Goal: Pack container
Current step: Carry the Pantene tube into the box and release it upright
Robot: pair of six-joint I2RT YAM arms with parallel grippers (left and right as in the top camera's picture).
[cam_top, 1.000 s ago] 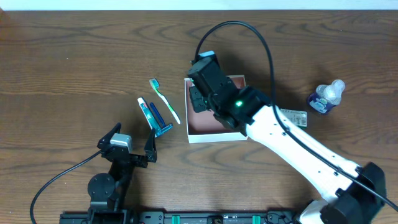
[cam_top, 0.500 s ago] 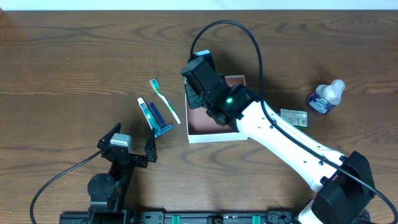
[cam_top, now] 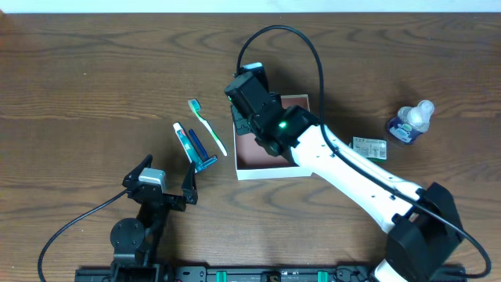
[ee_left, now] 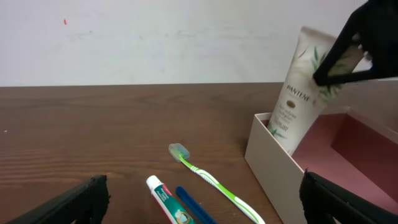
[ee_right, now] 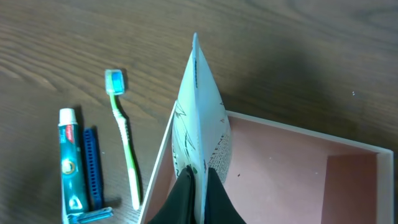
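The container point(cam_top: 270, 168) is a shallow white box with a pink inside, mid-table; it also shows in the right wrist view point(ee_right: 292, 168) and the left wrist view point(ee_left: 273, 168). My right gripper point(ee_right: 198, 180) is shut on a white Pantene tube point(ee_right: 202, 118), held upright over the container's left wall, its cap end down inside point(ee_left: 301, 93). A green toothbrush point(cam_top: 207, 125), a toothpaste tube point(cam_top: 185, 142) and a blue razor point(cam_top: 200, 149) lie left of the container. My left gripper point(cam_top: 166, 186) is open and empty near the front edge.
A small blue-and-white bottle point(cam_top: 412, 123) lies at the far right. A small flat packet point(cam_top: 369, 147) lies right of the container, beside my right arm.
My right gripper has moved a little to the left with the tube, over the container's left side. The left arm has not moved.
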